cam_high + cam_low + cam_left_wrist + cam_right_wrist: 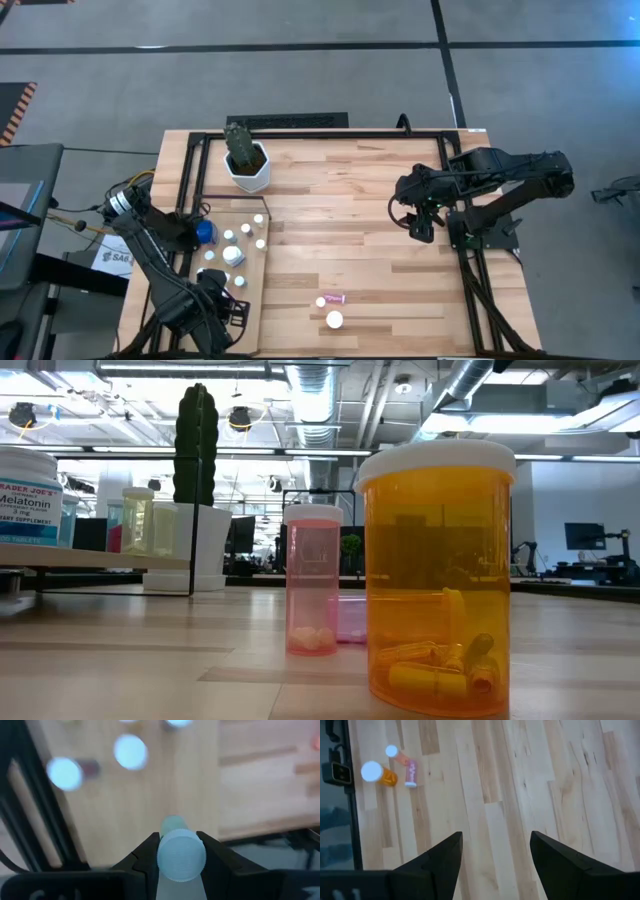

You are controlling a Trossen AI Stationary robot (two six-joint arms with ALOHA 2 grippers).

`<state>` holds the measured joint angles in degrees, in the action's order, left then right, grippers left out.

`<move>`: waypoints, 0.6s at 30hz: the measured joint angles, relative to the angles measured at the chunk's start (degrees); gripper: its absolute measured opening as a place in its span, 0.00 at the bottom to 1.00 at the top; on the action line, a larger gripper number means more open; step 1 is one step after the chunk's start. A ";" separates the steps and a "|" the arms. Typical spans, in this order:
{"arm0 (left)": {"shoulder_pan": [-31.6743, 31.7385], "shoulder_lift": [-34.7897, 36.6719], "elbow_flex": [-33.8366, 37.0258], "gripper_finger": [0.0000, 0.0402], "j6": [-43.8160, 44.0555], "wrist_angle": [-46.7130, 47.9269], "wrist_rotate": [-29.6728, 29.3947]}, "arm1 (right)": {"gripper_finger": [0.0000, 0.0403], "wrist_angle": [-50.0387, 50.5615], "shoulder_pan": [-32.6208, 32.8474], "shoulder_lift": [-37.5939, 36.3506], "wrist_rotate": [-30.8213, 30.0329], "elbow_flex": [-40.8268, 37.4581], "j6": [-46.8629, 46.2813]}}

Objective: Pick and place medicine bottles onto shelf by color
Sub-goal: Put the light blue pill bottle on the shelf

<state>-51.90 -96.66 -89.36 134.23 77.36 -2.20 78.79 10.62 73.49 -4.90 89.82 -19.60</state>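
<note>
My left gripper [179, 838] is shut on a small medicine bottle with a white ribbed cap [181, 856] and a pale green body. It points down over the near part of the shelf [250, 300], a pale board at the table's left. Several white-capped bottles [232, 255] stand on that board. On the bare table near the front edge stand an amber bottle [333, 320] and a pink bottle [321, 301], and a second pink one [338, 298] lies on its side. My right gripper [420, 226] hangs open above the table's right part, holding nothing. My left gripper pinches the bottle between its two fingers [150, 851], which stand on opposite sides at the white cap [181, 865]. The fingers come from above, pointing down. The bottle is roughly upright, cap up, its green body [173, 824] below the fingers; whether it rests on the shelf cannot be told.
A cactus in a white pot [247, 165] stands at the far left, beyond the shelf. A blue-capped item [205, 232] sits at the shelf's left edge. A black frame [455, 200] borders the table's far and right sides. The table's middle is bare wood [340, 230].
</note>
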 joint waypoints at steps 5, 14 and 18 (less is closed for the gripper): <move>-1.41 -0.05 3.80 0.23 -1.39 1.29 0.21 | 0.63 -1.64 -0.29 0.00 0.02 0.00 -2.73; -5.45 0.00 6.40 0.23 -2.12 1.24 -4.56 | 0.63 -5.22 -1.74 0.00 0.05 0.00 -4.24; -7.15 -0.01 9.10 0.23 -0.82 -1.71 -4.72 | 0.63 -5.62 -3.14 0.00 0.03 0.00 -4.86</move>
<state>-59.06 -96.66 -80.26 133.41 75.66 -6.92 73.17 7.48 73.49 -4.87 89.82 -24.46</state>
